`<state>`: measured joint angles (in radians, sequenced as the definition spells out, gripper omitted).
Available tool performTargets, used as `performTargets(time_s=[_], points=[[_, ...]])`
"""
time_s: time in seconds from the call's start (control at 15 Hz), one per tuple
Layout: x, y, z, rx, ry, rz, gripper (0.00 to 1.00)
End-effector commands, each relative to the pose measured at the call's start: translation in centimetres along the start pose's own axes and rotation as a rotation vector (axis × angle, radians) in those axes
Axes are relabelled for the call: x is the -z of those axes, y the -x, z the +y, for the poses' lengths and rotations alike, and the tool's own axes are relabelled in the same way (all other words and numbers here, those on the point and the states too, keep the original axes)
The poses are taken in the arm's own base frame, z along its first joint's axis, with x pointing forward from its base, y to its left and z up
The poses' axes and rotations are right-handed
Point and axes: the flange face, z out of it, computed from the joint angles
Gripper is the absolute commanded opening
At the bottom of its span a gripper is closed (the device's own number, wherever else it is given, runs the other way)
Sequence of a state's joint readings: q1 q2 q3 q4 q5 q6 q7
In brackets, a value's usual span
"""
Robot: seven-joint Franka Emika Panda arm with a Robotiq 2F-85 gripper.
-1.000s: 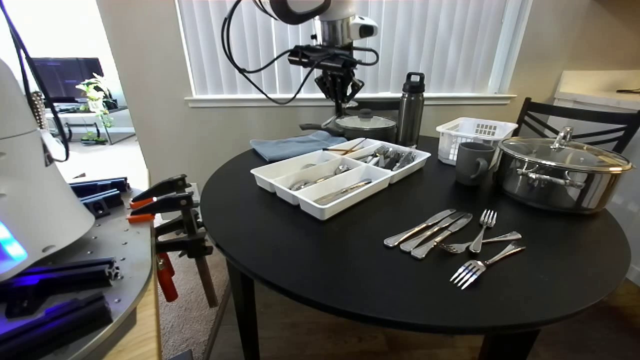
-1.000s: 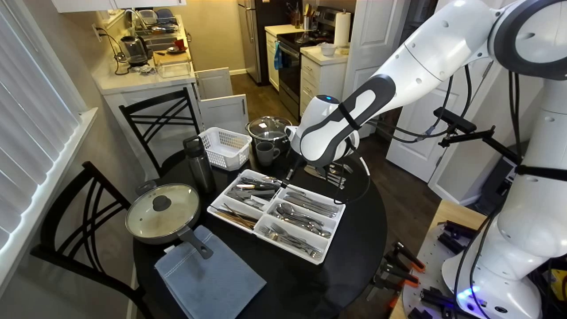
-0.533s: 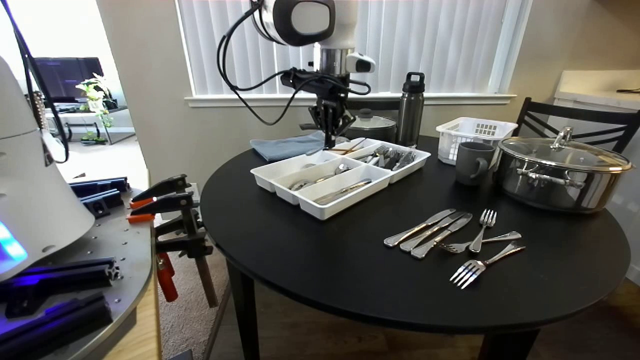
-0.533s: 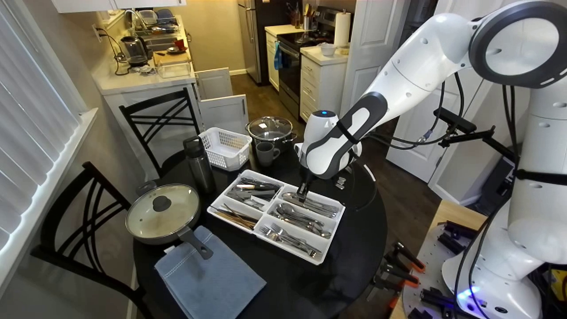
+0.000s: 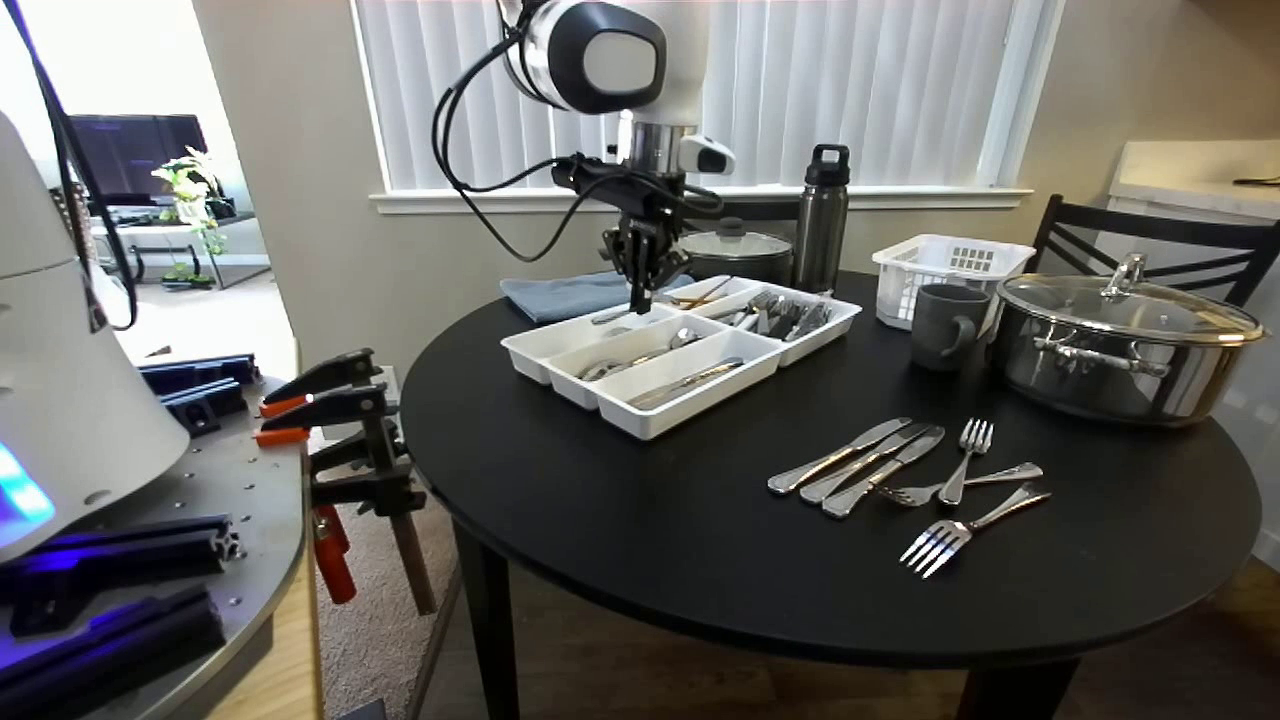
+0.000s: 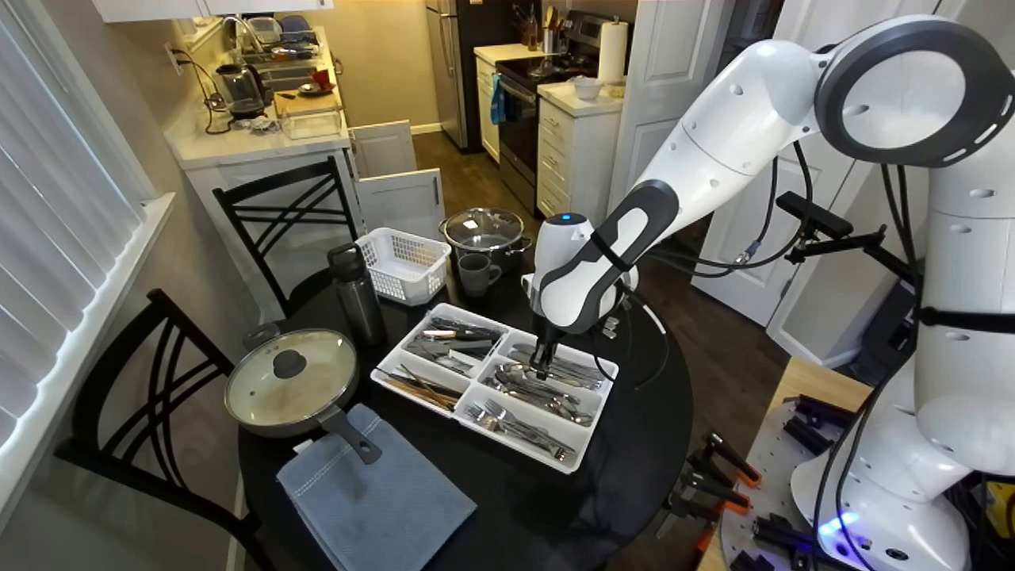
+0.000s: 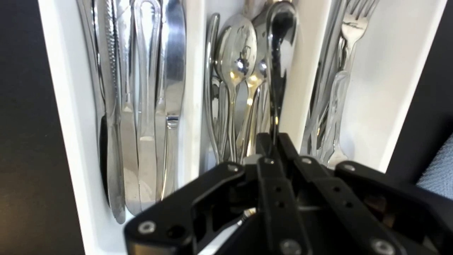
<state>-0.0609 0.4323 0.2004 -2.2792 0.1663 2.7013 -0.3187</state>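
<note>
My gripper point(image 7: 274, 141) is shut on a shiny silver utensil point(image 7: 276, 71), whose rounded, wider end points away from the fingertips. I cannot tell whether this end is a spoon bowl or a handle. In both exterior views the gripper point(image 5: 642, 305) point(image 6: 542, 371) is over the white cutlery tray point(image 5: 715, 392), pointing down. In the wrist view the held utensil is above the middle compartment with spoons point(image 7: 240, 46). Knives point(image 7: 141, 152) lie in the compartment on the left and forks point(image 7: 354, 26) on the right. The utensil's other end is hidden by the gripper.
Loose knives point(image 5: 855, 455) and forks point(image 5: 940, 545) lie on the black table. A grey mug point(image 5: 940, 325), steel pot point(image 5: 1100, 365), white basket point(image 5: 900, 290) and tall bottle point(image 5: 822, 235) stand around. A lidded pan point(image 6: 293, 388) has its handle over a blue cloth point(image 6: 388, 500).
The gripper has come down and moved from near the tray's edge to above its spoon compartment, carrying the utensil. The tray and the other objects have not moved.
</note>
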Motion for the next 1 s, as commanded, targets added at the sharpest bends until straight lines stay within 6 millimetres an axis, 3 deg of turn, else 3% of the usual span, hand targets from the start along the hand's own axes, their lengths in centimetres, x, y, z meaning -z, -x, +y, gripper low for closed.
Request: performTargets(time_s=[0.0,0.27,0.47,0.67,0.93], points=[[-0.4,-0.5,0.1,-0.005,0.02,-0.014,0.37],[-0.2,-1.0,0.7,-0.023,0.035,-0.015,0.61],[1.2,-1.7,2.0,-0.038,0.059,0.024,0.81],[2.7,-2.6,5.4,-0.067,0.077,0.088,0.98],[3.0,-2.8,10.7,-0.081,0.095,0.151,1.0]])
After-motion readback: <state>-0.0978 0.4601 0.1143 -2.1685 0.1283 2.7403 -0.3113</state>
